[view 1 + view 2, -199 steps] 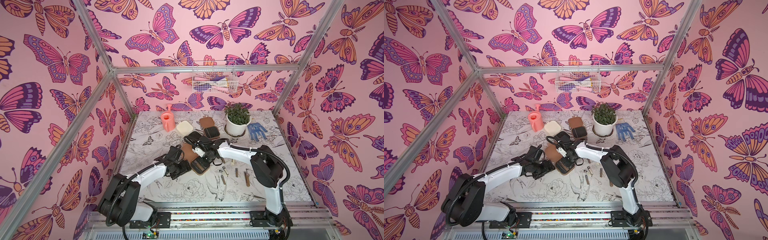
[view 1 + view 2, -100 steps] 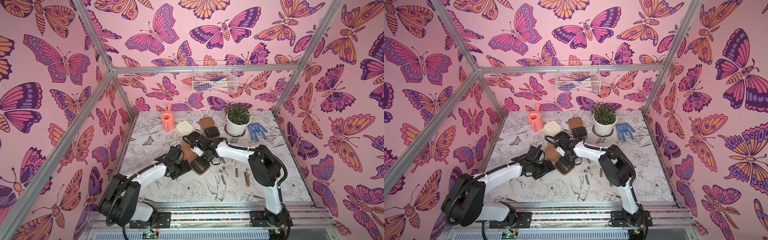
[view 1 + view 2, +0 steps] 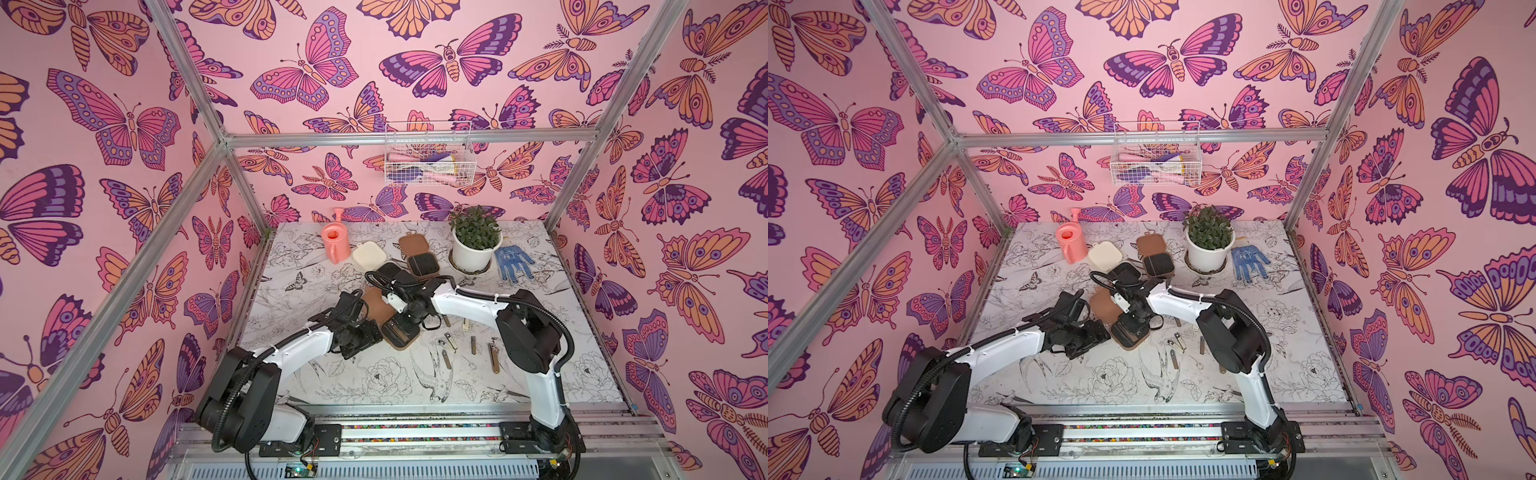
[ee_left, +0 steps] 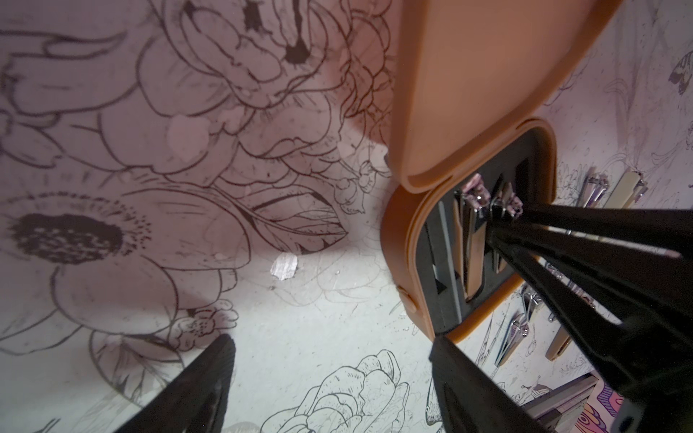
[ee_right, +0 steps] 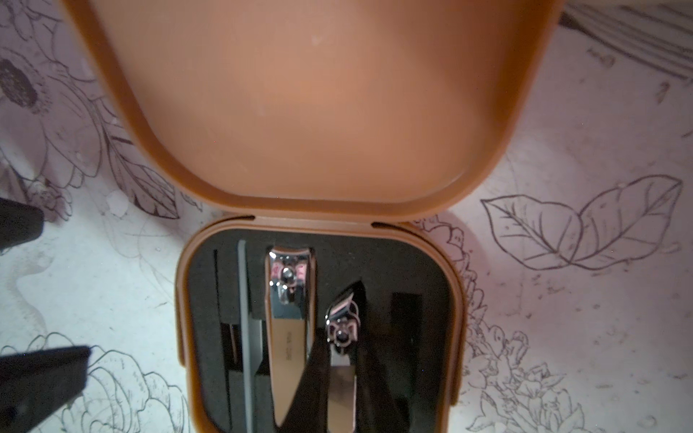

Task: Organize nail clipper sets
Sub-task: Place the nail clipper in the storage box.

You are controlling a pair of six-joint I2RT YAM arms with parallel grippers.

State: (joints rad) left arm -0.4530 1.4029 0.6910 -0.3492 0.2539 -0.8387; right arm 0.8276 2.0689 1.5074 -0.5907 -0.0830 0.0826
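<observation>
The right arm reaches over the middle of the table (image 3: 374, 374). The right hand (image 5: 343, 330) points down into the open tan case (image 5: 311, 112) and is pinched on a small clipper (image 5: 340, 375) at its black tray. The left arm lies low, with the left hand (image 4: 332, 339) spread above bare table just beside that case. Three cases stand open: this one, a cream case (image 3: 368, 254) and a brown case (image 3: 417, 254) at the back. The tray shows two clippers and one file (image 5: 245, 337). At least five loose tools (image 3: 473, 345) lie near the right arm.
</observation>
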